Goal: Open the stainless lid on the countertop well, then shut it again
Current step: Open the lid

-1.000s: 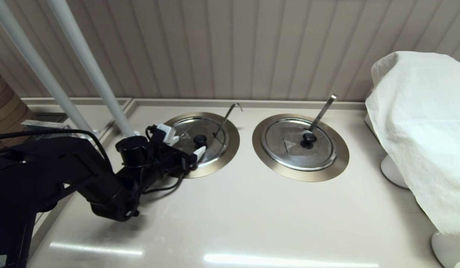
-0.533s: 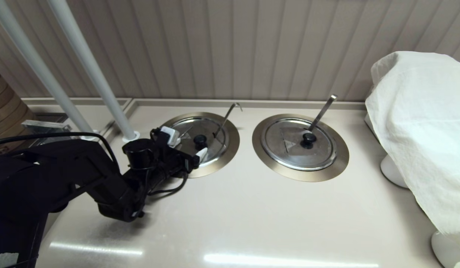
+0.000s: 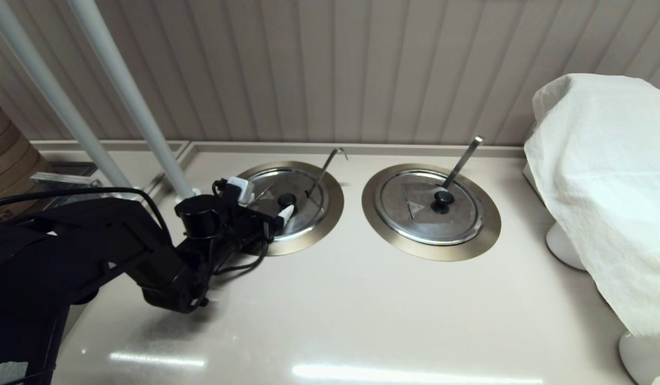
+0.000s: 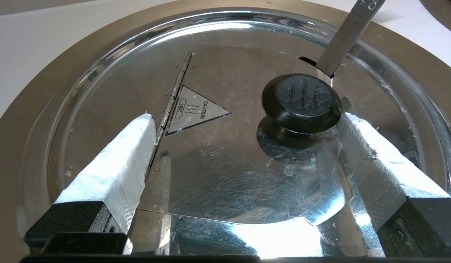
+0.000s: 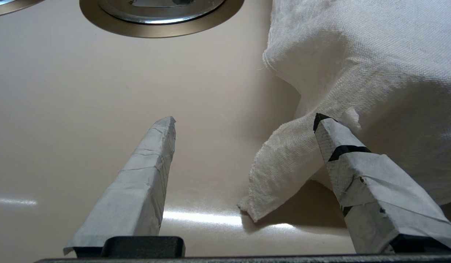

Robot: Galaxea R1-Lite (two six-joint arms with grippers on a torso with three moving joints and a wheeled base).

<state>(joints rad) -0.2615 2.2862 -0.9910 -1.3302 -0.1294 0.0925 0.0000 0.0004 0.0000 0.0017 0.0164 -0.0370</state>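
The stainless lid point(image 3: 295, 200) lies flat and closed in the countertop well point(image 3: 330, 214) toward the tabletop's point(image 3: 362, 310) back-left, its thin hook-tipped ladle handle point(image 3: 325, 170) rising through the notch beside the black knob point(image 4: 301, 100). The left gripper point(image 4: 243, 118) hovers low over the lid with jaws apart, one taped fingertip point(image 4: 351, 122) just beside the knob and the other near the hinge line. The right gripper point(image 5: 245, 124) sits idle with jaws apart over the tabletop's right side, one fingertip at the edge of a white cloth point(image 5: 356, 65).

shiny steel lid point(image 4: 225, 175) with a black knob point(image 4: 301, 99), brushed brown-grey ring rim point(image 4: 28, 109), white cloth point(image 3: 602, 176).
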